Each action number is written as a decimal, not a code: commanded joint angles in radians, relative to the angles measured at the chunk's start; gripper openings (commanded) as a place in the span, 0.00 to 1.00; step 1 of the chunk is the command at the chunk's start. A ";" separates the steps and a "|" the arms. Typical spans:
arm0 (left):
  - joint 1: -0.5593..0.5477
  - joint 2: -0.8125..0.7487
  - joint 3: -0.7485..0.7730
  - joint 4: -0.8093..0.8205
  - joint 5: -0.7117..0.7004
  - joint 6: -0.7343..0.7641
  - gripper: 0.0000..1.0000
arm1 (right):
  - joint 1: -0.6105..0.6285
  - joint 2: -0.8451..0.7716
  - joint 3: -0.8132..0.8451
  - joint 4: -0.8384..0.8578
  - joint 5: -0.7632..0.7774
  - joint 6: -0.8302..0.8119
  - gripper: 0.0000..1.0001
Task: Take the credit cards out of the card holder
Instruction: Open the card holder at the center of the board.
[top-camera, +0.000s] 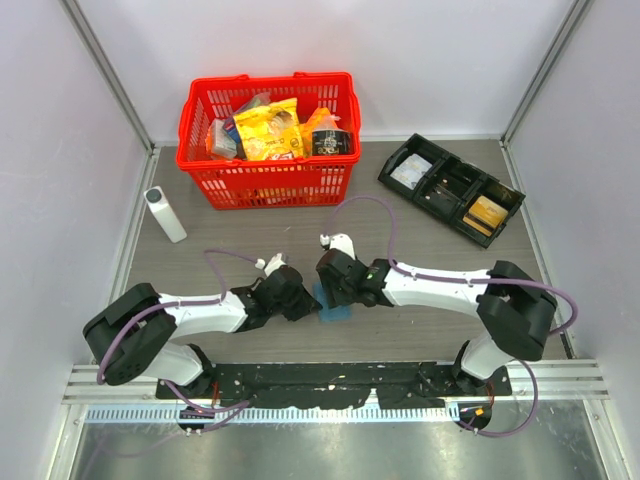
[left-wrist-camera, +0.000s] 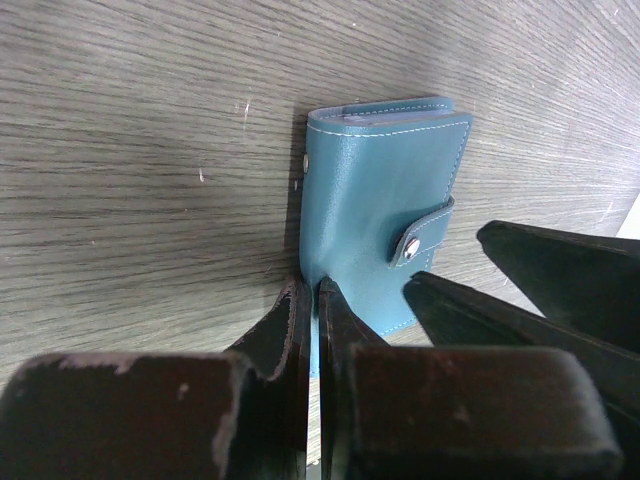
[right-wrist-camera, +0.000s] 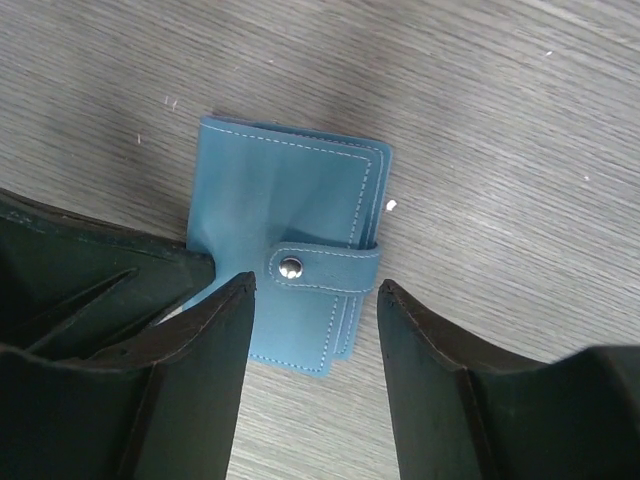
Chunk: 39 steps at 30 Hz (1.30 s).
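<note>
The blue card holder (top-camera: 334, 305) lies closed on the table between my two grippers, its strap snapped shut with a silver stud (right-wrist-camera: 291, 266). It also shows in the left wrist view (left-wrist-camera: 375, 190) and the right wrist view (right-wrist-camera: 270, 190). My left gripper (top-camera: 312, 300) (left-wrist-camera: 312, 292) is shut, pinching the holder's near corner edge. My right gripper (top-camera: 336, 285) (right-wrist-camera: 315, 285) is open just above the holder, its fingers either side of the strap end. The credit cards are hidden inside the closed holder.
A red basket (top-camera: 268, 180) of snack packets stands at the back. A black compartment tray (top-camera: 450, 188) at the back right holds a tan flat item. A white bottle (top-camera: 165, 214) stands at the left.
</note>
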 joint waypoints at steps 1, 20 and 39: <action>-0.002 0.002 -0.009 -0.082 -0.024 0.015 0.00 | 0.028 0.052 0.059 0.020 0.045 0.016 0.58; -0.002 -0.018 -0.058 -0.084 -0.032 -0.021 0.00 | -0.093 0.063 -0.082 0.024 -0.030 0.031 0.25; -0.002 -0.055 -0.021 -0.109 -0.038 0.015 0.00 | -0.193 -0.154 -0.128 0.022 -0.067 0.005 0.41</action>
